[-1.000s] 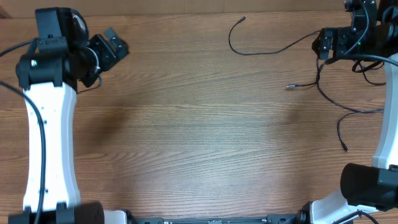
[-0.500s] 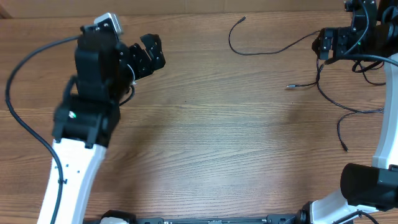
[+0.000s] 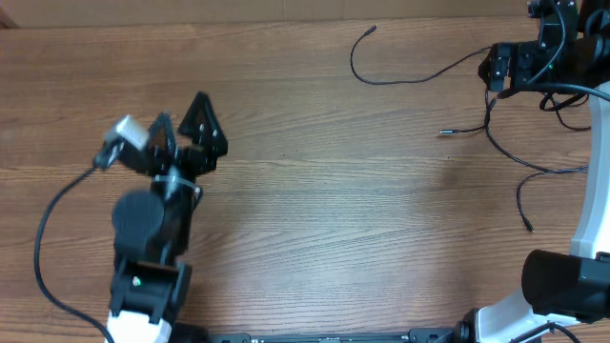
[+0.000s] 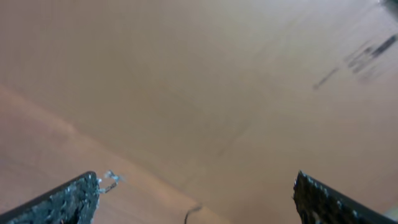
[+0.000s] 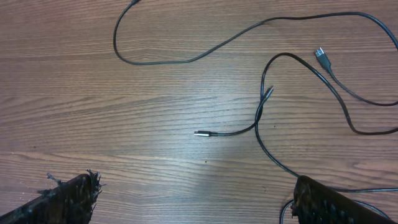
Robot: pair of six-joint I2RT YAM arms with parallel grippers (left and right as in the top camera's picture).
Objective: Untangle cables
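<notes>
Several thin black cables (image 3: 496, 133) lie spread over the right part of the table. In the right wrist view one long cable (image 5: 205, 53) curves across the top. A short one with a silver tip (image 5: 200, 132) twists round another cable (image 5: 264, 102), and a silver plug (image 5: 321, 55) lies at the right. My right gripper (image 3: 492, 69) hovers open over the cables' back end; its fingers (image 5: 336, 202) are wide apart and hold nothing. My left gripper (image 3: 212, 129) is open over bare wood at the left, far from the cables. Its view is blurred, with the fingers (image 4: 68, 199) spread.
The wooden table (image 3: 334, 210) runs to a back edge near the top of the overhead view. Thick black arm cables loop by the left arm (image 3: 48, 238) and behind the right arm (image 3: 562, 105). The right arm's base (image 3: 562, 286) stands at the front right.
The left arm has swung from the back left corner toward the front, carrying its open gripper rightward and then nearer the table's middle-left. The right arm and the cables have stayed still.
</notes>
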